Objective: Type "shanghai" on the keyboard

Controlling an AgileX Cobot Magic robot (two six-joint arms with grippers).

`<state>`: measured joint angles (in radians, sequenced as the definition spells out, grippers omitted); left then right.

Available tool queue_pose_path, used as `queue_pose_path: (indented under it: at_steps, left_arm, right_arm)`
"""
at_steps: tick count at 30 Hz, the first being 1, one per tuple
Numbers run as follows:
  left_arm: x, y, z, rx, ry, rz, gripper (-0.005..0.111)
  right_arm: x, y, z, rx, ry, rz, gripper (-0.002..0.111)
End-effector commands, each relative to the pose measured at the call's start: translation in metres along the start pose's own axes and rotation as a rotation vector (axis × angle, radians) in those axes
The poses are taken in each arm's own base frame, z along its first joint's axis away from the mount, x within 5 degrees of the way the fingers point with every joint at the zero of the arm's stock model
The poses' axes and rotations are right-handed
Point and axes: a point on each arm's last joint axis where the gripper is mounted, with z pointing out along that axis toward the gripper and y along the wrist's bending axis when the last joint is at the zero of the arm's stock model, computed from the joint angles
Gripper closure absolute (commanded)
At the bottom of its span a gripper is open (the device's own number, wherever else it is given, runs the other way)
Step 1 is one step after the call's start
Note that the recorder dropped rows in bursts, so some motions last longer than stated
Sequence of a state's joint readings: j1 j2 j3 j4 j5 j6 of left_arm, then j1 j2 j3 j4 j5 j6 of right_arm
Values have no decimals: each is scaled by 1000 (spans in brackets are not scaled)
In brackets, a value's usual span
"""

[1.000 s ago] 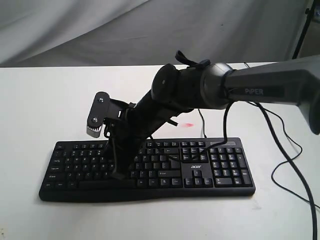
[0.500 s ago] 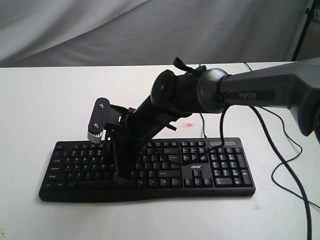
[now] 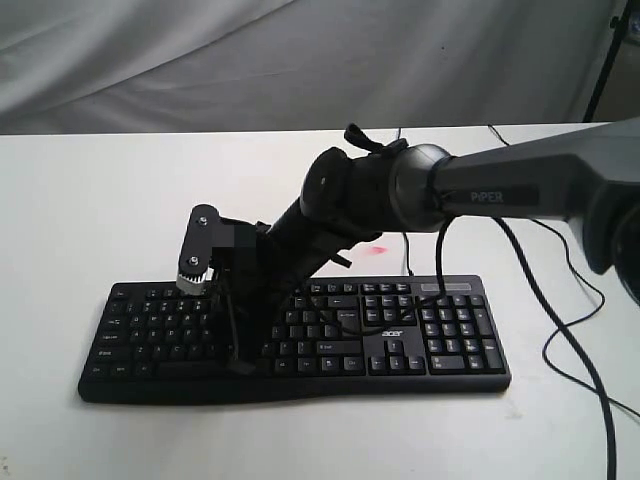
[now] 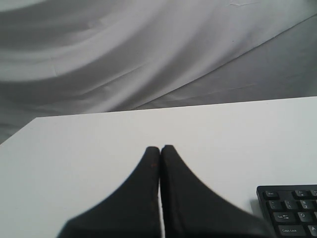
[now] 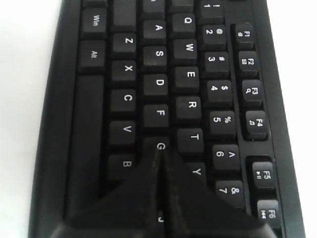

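The right claw (image 3: 241, 364) has dipped lower, fingers pressed together, tip just over the G key (image 5: 157, 144). The keyboard (image 3: 420, 350) lies left-to-right, near centre. The left claw (image 4: 159, 149), also pressed together, hangs beyond its left end.

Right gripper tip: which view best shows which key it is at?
The right wrist view: the shut right gripper ends at the G key of the keyboard, legends readable. In the exterior view the arm hides the key. The left wrist view shows only a keyboard corner, no right gripper.
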<state>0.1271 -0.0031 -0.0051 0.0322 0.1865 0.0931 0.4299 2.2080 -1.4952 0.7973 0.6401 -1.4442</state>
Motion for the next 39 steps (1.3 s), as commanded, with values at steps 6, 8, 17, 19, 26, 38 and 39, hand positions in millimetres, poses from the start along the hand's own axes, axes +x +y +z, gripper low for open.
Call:
queue_pose_path:
  at_steps: [6, 8, 17, 19, 26, 38, 39]
  left_arm:
    - [2, 0, 1, 5, 5, -3, 106]
    - [2, 0, 1, 5, 5, -3, 106]
    - [2, 0, 1, 5, 5, -3, 106]
    - [2, 0, 1, 5, 5, -3, 106]
    - [2, 0, 1, 5, 5, -3, 106]
    - [2, 0, 1, 5, 5, -3, 106]
    - [2, 0, 1, 5, 5, -3, 106]
  right_arm:
    - [1, 2, -1, -19, 0, -15, 108]
    - [1, 2, -1, -19, 0, -15, 108]
    - [1, 2, -1, -19, 5, -22, 108]
    - [3, 3, 0, -23, 9, -19, 108]
    - [9, 2, 8, -31, 25, -11, 108]
    - [-8, 2, -16, 12, -16, -39, 108]
    - [-8, 2, -16, 8, -16, -39, 108]
